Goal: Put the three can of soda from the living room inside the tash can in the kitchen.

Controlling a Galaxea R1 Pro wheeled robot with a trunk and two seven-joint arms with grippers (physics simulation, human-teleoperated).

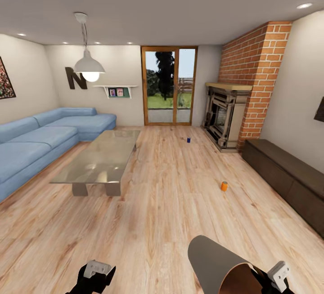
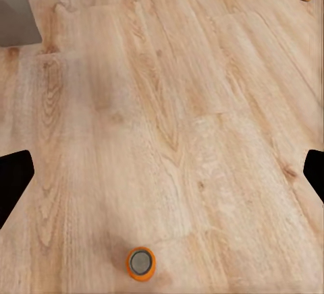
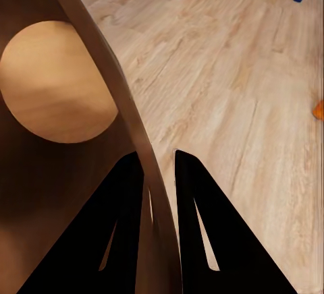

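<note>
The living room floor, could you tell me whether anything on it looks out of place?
Yes: soda cans stand loose on the wood floor, an orange can mid-room, a dark blue can near the fireplace, another orange can below the left gripper. The right gripper carries the trash can tipped sideways.

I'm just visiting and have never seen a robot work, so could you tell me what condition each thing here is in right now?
trash can: tilted, rim pinched by the right gripper, nothing seen inside.
orange can: upright on the floor.
second orange can: upright on the floor, below the left gripper.
blue can: on the floor near the fireplace.
left gripper: open, empty.
</note>
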